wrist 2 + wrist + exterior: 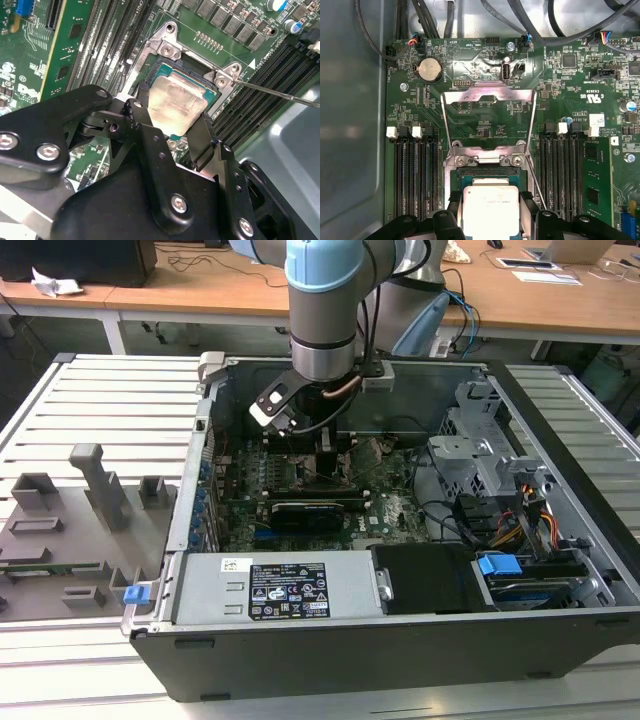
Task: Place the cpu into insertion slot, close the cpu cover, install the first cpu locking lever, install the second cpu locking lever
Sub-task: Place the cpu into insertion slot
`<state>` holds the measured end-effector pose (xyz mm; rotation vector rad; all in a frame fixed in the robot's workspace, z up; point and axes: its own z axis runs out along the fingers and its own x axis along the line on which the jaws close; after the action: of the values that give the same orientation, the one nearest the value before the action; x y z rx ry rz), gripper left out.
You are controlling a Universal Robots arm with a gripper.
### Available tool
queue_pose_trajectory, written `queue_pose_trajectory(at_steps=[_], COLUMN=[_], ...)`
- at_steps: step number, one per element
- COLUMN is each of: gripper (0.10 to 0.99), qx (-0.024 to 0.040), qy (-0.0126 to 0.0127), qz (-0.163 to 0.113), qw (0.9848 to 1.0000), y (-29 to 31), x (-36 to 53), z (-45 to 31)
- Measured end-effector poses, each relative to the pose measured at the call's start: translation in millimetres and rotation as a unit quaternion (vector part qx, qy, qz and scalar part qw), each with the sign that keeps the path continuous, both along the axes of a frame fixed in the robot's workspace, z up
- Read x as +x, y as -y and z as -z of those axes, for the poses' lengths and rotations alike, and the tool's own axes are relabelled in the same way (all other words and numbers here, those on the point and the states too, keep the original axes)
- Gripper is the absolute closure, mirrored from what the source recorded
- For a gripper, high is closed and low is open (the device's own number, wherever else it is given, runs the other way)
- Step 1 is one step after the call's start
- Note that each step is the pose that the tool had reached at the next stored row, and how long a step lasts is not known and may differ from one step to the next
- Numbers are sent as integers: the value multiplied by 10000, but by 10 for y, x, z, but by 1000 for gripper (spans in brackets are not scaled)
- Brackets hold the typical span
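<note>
My end effector [174,120] grips the cpu [177,100] right over the insertion slot [490,172]; the cpu cover [490,94] stands open, a locking lever [280,94] unlatched.

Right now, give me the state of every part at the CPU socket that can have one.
gripper: shut on the cpu.
cpu: held over the insertion slot; seated or not, cannot tell.
insertion slot: uncovered.
cpu cover: open, swung back off the slot.
locking lever: unlatched, standing free.
</note>
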<state>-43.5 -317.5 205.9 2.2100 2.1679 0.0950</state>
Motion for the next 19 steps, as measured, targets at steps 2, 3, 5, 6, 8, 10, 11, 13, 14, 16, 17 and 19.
queue_pose_trajectory(at_steps=[2, 3, 5, 6, 8, 10, 11, 13, 14, 16, 17, 19], gripper=[545, 545, 545, 545, 545, 545, 545, 545, 545, 545, 545, 533], qx=[-1, -1, -2, -2, -2, -1, -1, -2, -2, -2, -1, -2], qy=[-11, -16, -23, -24, -25, -25, -25, -26, -26, -26, -25, -25], qz=[8, 25, 63, 67, 67, 66, 66, 66, 66, 66, 66, 66], qw=[10000, 10000, 10000, 10000, 10000, 10000, 10000, 10000, 10000, 10000, 10000, 10000], y=[-3, -3, -4, -3, -4, -4, -4, -3, -4, -4, -4, -5], x=[2, 5, 12, 12, 12, 12, 12, 12, 12, 12, 14, 18], z=[9, 14, 22, 25, 38, 50, 55, 56, 56, 57, 60, 66])
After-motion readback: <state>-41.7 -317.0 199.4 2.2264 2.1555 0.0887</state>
